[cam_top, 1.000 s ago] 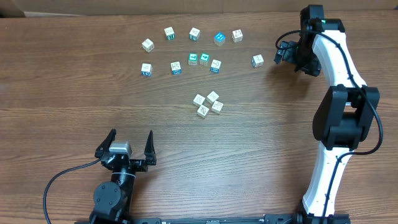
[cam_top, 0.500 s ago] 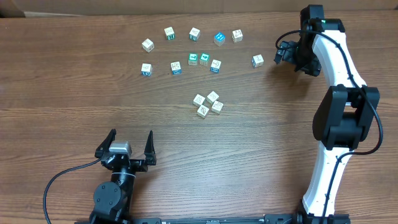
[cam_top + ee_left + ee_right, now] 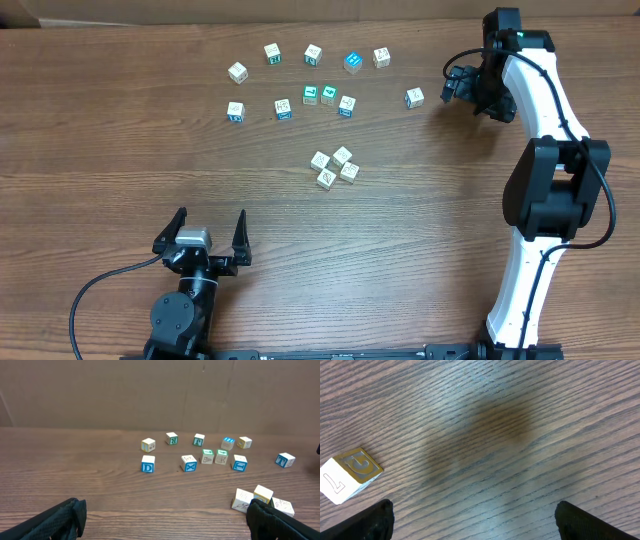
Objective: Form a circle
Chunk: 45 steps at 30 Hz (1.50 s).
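Observation:
No circle shows in any view. Several small whitish letter cubes lie scattered on the far half of the wooden table (image 3: 120,150): a loose back row (image 3: 313,54), a shorter row (image 3: 310,96) below it, and a tight cluster (image 3: 335,167) nearer the middle. A single cube (image 3: 414,97) lies at the right, just left of my right gripper (image 3: 450,84), which is open and empty. That cube (image 3: 350,474) sits left of the open fingers (image 3: 475,522). My left gripper (image 3: 210,228) stands open near the front edge, empty (image 3: 162,525). The cluster (image 3: 262,500) is beyond and to the right of its right finger.
A bright blue-topped cube (image 3: 353,62) sits in the back row. The right arm (image 3: 545,180) rises along the table's right side. A brown cardboard wall (image 3: 150,390) closes the far edge.

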Available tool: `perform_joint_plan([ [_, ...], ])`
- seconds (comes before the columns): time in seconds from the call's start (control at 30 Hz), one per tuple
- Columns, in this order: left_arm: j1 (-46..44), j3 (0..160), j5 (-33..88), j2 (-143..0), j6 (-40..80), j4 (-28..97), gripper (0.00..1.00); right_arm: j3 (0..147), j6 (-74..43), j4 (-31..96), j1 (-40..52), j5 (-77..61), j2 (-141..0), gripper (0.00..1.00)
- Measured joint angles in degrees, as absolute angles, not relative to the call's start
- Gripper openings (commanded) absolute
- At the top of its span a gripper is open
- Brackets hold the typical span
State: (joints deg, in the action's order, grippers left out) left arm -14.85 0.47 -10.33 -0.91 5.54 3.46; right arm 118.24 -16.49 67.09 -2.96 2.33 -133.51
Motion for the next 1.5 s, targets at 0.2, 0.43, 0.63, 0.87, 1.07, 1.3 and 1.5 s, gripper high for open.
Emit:
perform_joint_plan([
  [0.2, -14.85, 0.47, -10.33, -0.91, 5.54, 3.46, 1.0, 118.24, -16.49, 67.09, -2.96, 2.33, -133.51, 1.0],
  [0.43, -14.85, 0.47, -10.33, -0.91, 5.54, 3.46, 0.99, 118.24, -16.49, 67.07, -2.96, 2.35, -133.51, 1.0],
  [0.63, -14.85, 0.47, -10.33, -0.91, 5.54, 3.46, 1.0, 118.24, -16.51, 67.11, -2.96, 2.33, -133.51, 1.0],
  [0.87, -14.85, 0.47, -10.33, -0.91, 5.54, 3.46, 0.99, 118.24, -16.49, 67.09, -2.57, 2.33, -133.19, 1.0],
  [1.07, -14.85, 0.47, -10.33, -0.91, 5.54, 3.46, 1.0, 118.24, -16.49, 67.11, -0.38, 2.33, -128.07, 1.0],
  [1.3, -14.85, 0.47, -10.33, -0.91, 5.54, 3.46, 1.0, 118.24, -16.51, 67.09, 0.3, 2.33, -114.28, 1.0],
  [1.5, -14.85, 0.47, -10.33, -0.91, 5.54, 3.46, 1.0, 118.24, -16.51, 67.09, 0.93, 2.35, -105.54, 1.0],
])
